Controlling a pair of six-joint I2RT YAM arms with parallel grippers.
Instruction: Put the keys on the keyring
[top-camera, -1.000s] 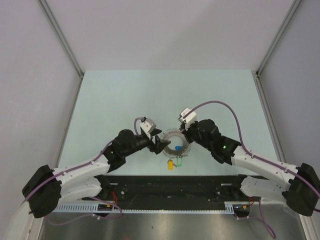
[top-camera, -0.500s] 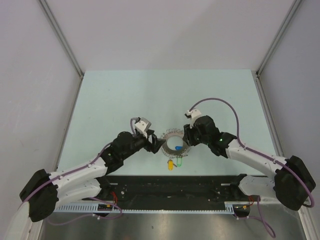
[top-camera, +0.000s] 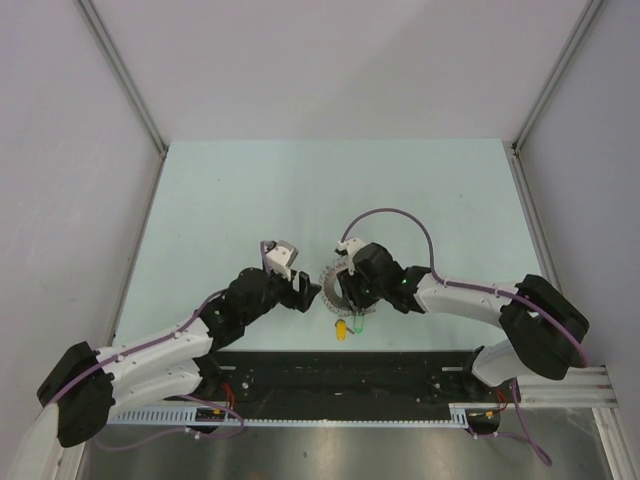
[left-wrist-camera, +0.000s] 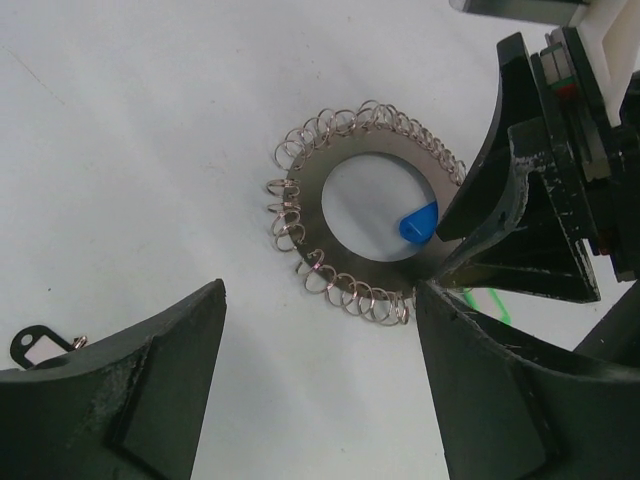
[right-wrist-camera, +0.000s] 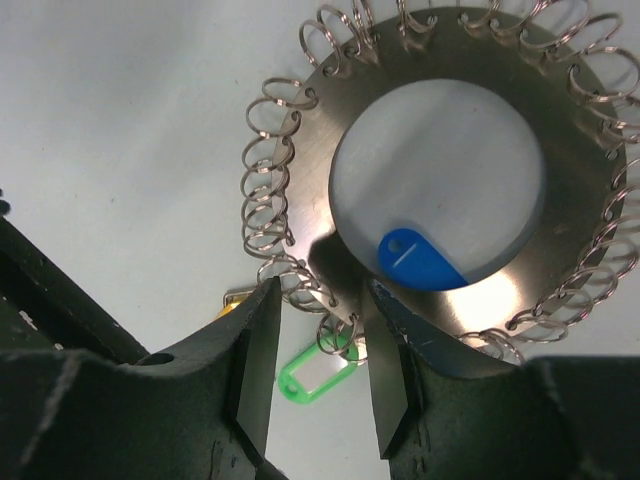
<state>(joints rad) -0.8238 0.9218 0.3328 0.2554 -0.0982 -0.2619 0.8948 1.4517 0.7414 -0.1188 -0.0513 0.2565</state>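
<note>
Worktop (top-camera: 300, 190) pale green, both arms reaching in toward its near centre. The keyring (left-wrist-camera: 308, 215), a flat metal washer with many small wire loops threaded round its rim, lies flat on the worktop between the two grippers. Left gripper (left-wrist-camera: 320, 295) has its jaws spread wide and holds nothing. Its tips are well above the worktop on the washer's left side, clear of the loops there. Right gripper (right-wrist-camera: 320, 300) has its jaws parted by a narrow gap and sits over the opposite edge of the washer. Its fingers (right-wrist-camera: 255, 370) flank several wire loops at the rim; I cannot tell from the wrist view whether either pad touches them. Blue key (right-wrist-camera: 420, 262) lies inside the washer's central hole, its head near the inner edge on the right gripper's side. Green key (right-wrist-camera: 315, 378) lies on the worktop just outside the rim, showing through the gap between the right fingers. Yellow key (top-camera: 341, 328) is just beside the green one, on the arm-base side of the washer. A white key (left-wrist-camera: 40, 346), as far as it can be read, lies apart from the washer and is partly cut off by the left gripper's finger.
</note>
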